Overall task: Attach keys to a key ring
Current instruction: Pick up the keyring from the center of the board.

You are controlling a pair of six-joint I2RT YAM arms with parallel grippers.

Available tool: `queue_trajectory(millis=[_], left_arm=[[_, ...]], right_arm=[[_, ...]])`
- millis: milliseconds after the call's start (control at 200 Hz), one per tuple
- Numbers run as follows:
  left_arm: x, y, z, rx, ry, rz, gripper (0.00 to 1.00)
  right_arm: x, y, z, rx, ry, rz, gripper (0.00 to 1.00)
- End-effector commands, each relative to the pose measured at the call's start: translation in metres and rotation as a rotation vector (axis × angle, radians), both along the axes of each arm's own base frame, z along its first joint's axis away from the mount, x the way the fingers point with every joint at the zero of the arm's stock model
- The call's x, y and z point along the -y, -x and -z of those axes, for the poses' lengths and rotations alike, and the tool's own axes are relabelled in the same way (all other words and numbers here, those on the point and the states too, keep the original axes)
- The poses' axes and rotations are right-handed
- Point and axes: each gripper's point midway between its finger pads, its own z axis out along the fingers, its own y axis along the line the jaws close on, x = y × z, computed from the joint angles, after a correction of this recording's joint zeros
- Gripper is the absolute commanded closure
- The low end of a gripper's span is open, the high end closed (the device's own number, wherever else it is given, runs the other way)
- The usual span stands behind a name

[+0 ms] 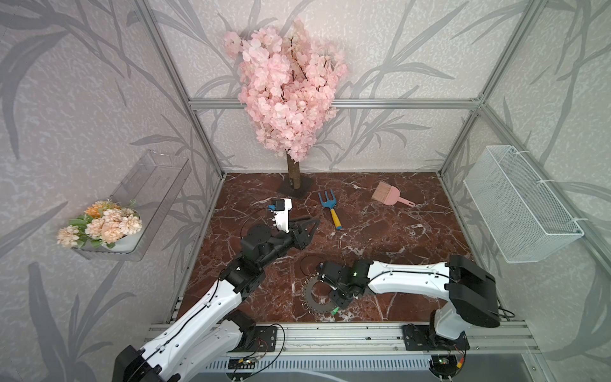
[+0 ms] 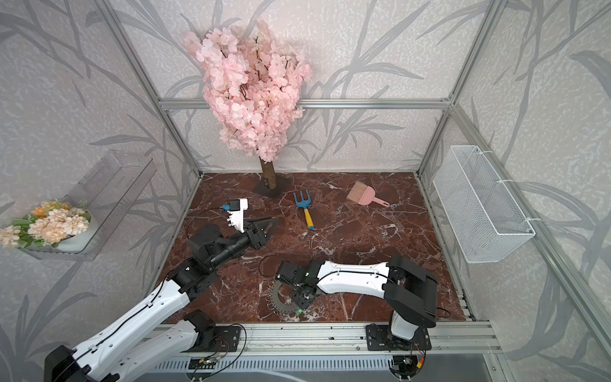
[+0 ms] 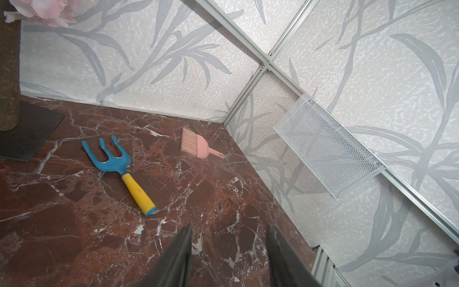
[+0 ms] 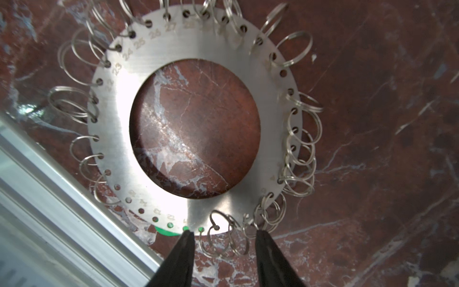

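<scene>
My black right gripper (image 4: 224, 231) points at the key ring (image 4: 111, 139), brushed silver-grey with pale numerals. A green tag (image 4: 165, 231) peeks from under its near edge. Past my left gripper (image 3: 229, 226): a blue fork (image 3: 116, 161) with a yellow handle, a pink brush (image 3: 201, 147), and the red-brown, white-veined marble table (image 3: 74, 223).

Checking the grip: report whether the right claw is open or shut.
Open. In the wrist view the right claw has its jaws apart, straddling split rings at the rim of the key ring.

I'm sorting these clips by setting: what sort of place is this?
Probably a staged robot test cell dressed as a garden corner: an aluminium frame, a fake blossom tree, and a garden fork on the marble-look tabletop.
</scene>
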Motion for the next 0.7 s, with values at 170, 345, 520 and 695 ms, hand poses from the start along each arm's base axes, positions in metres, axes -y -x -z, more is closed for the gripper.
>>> queue_trajectory(millis=[170, 345, 520, 695], left_arm=[[-0.0041, 0.0005, -0.0255, 0.067, 0.019, -0.012, 0.49], [-0.0036, 0.0004, -0.0273, 0.070, 0.026, -0.011, 0.49], [-0.0041, -0.0017, -0.0237, 0.060, 0.023, -0.019, 0.49], [-0.0040, -0.0028, -0.0216, 0.054, 0.019, -0.020, 0.49]], right_arm=[[0.0063, 0.0031, 0.0014, 0.014, 0.060, -0.036, 0.60], [0.0056, 0.0039, 0.0019, 0.010, 0.066, -0.048, 0.67], [0.0036, 0.0056, 0.0095, -0.007, 0.081, -0.060, 0.77], [0.0000, 0.0099, 0.0107, -0.024, 0.076, -0.078, 0.83]])
